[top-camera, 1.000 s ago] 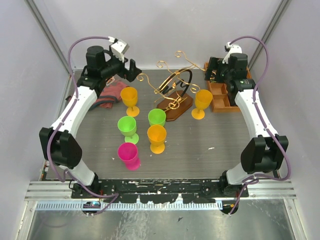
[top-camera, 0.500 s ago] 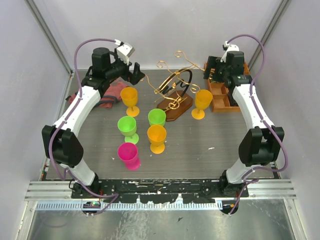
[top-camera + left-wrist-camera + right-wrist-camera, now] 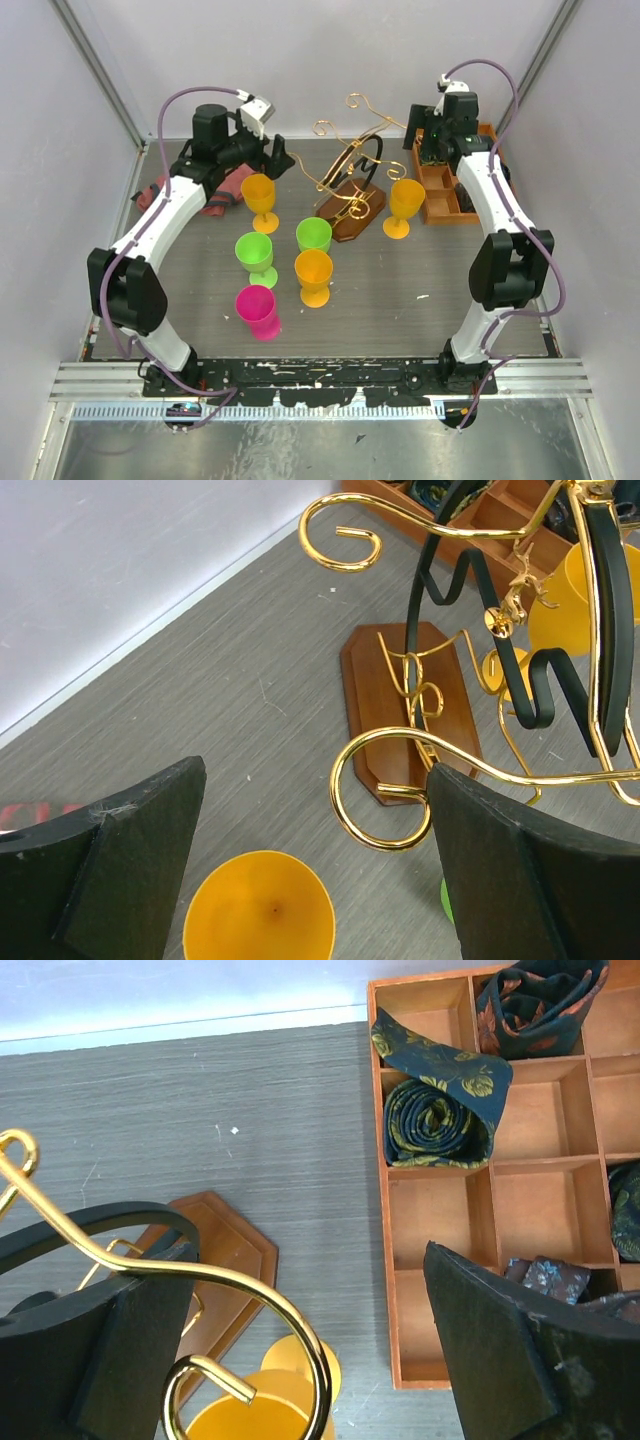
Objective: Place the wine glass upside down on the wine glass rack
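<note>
Wine glass rack [image 3: 352, 200] stands upper centre, its base's long axis running lower left to upper right. Orange wine glass [image 3: 259, 192] stands just left of it, upright, mouth up; in the left wrist view its stem is hidden. Left gripper [image 3: 312, 775] and right gripper [image 3: 305, 1255] are both spread wide and empty.

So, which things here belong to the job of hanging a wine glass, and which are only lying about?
For the job:
- rack
- orange glasses, green glasses, pink glass; all stand upright, and any of them could be the one to hang

Lying about:
- tray with rolled ties
- red cloth
</note>
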`<state>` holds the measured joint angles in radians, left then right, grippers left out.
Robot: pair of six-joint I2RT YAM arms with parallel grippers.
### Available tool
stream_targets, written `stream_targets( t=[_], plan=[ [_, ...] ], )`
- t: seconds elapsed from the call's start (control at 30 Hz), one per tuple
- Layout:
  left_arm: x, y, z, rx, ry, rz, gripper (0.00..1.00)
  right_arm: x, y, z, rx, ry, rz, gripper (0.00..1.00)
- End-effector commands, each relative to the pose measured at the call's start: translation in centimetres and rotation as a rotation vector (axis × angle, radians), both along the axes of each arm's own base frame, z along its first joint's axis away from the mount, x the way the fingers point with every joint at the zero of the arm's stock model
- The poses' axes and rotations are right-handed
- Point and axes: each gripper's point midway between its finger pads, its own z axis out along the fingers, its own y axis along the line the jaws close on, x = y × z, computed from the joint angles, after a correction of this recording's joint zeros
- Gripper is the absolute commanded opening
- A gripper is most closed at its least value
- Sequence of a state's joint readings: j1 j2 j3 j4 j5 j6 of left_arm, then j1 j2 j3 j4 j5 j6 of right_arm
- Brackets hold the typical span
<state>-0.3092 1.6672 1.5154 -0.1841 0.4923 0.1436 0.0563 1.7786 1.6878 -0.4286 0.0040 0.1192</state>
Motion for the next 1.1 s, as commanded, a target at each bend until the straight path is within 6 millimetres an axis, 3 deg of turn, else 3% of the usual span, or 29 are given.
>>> stream_targets(
  t=[0.0, 0.67, 0.87, 1.07],
  plan=[
    [-0.5, 0.0, 0.0, -0.017, 0.009, 0.002, 0.98, 2.1, -0.3, 3.7, -0.019, -0.113, -0.008, 1.0],
    [-2.6, 0.7, 3.4, -0.054, -0.052, 0.011, 0.98, 7.4, 2.3, 4.6, 0.016, -0.225, 0.125, 1.0],
    [-2.7, 1.8, 7.5, -0.09, -0.183, 0.081, 0.98, 6.2, 3.8, 6.5, 0.035, -0.267, 0.223, 1.0],
    [-2.4, 2.3, 11.9, -0.115, -0.26, 0.117, 0.98, 3.5, 3.4, 8.0, 0.008, -0.272, 0.224, 1.0]
  ],
)
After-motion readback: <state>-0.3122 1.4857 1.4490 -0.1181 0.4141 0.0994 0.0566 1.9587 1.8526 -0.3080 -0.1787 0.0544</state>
